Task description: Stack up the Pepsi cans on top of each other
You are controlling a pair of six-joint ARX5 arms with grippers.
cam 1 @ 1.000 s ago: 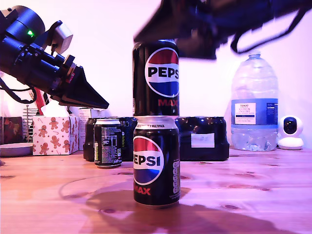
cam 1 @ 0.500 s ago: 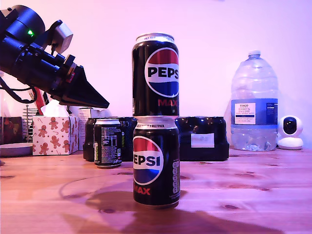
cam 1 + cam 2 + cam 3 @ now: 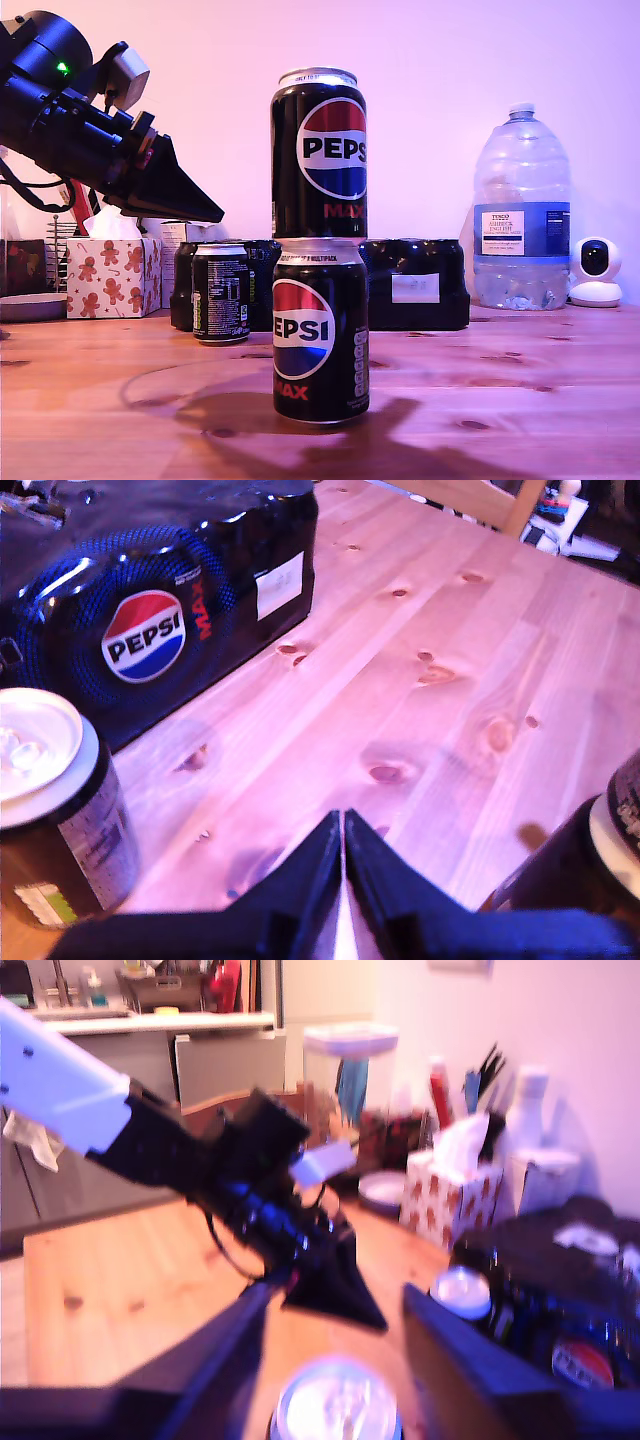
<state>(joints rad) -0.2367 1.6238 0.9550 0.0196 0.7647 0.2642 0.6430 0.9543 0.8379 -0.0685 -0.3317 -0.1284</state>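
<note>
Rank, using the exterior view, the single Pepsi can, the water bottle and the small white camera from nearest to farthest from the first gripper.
1. The single Pepsi can: just below the tip of my first gripper, towards the exterior view's left.
2. The water bottle: at the back, towards the exterior view's right.
3. The white camera: beside the bottle, at the exterior view's right edge.
</note>
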